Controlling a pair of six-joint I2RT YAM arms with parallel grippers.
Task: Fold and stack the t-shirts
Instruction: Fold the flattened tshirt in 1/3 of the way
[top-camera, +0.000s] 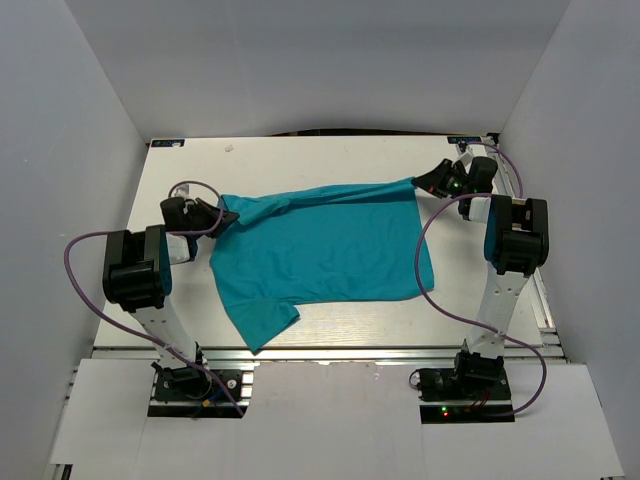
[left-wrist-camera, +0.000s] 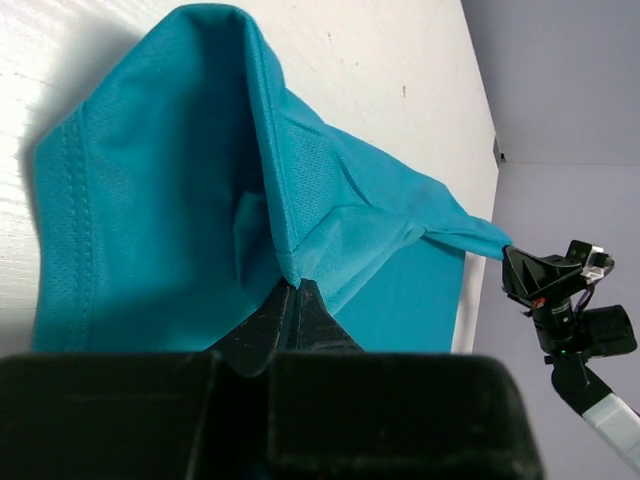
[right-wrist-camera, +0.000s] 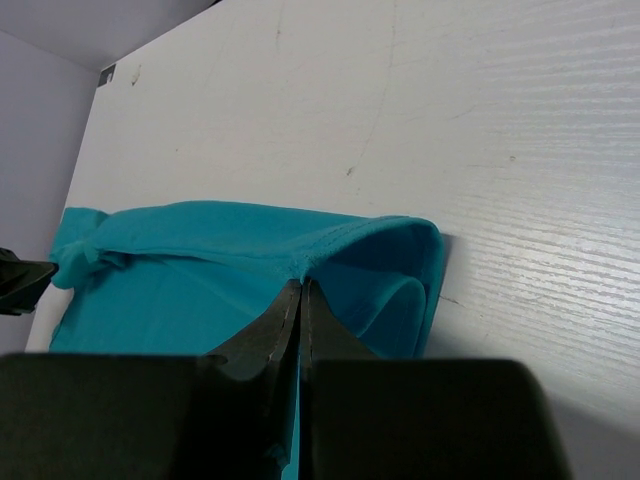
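The t-shirt (top-camera: 320, 250), judged light and limp, is held pinched at its 10 and 2 o'clock edges by the clenched left gripper (top-camera: 227, 216) and right gripper (top-camera: 421, 183).

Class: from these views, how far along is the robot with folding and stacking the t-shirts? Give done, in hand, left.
Done: only a strip along the far side is folded over; the teal t-shirt lies mostly flat on the table. In hand: left gripper and right gripper each pinch its far edge, stretched between them. Left: the other folds, then stacking; only one shirt shows.

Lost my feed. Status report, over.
Left gripper shut on t-shirt. Right gripper too. Far edge lifted, rest on table. No obstruction seen.
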